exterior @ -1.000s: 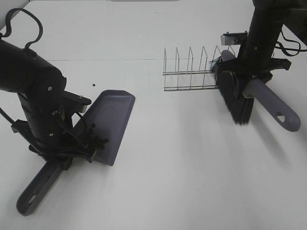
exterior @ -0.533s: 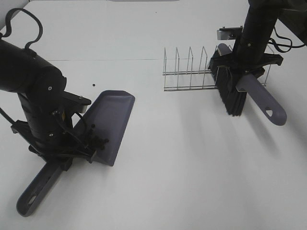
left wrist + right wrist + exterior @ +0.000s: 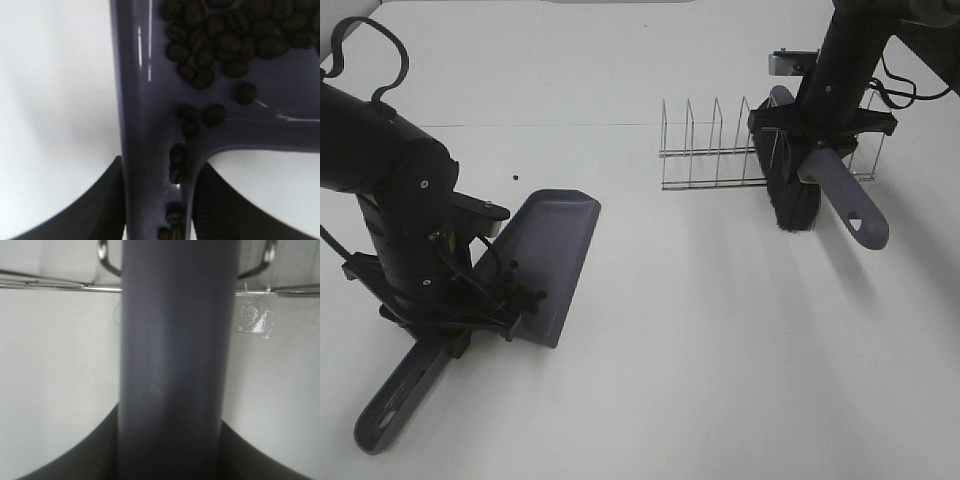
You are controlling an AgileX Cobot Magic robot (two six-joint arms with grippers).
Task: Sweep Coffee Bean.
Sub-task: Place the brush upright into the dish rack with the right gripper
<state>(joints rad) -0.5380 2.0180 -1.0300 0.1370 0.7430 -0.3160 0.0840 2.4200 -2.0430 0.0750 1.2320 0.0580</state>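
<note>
Sweeping looked nearly done: coffee beans lay in the dustpan, just ahead of the left fingers clamped on its handle. One stray bean sat on the counter beyond. The right fingers clamped the brush.

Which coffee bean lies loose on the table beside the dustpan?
The single bean on the bare table, just beyond the dustpan's front corner; the others sit inside it.
</note>
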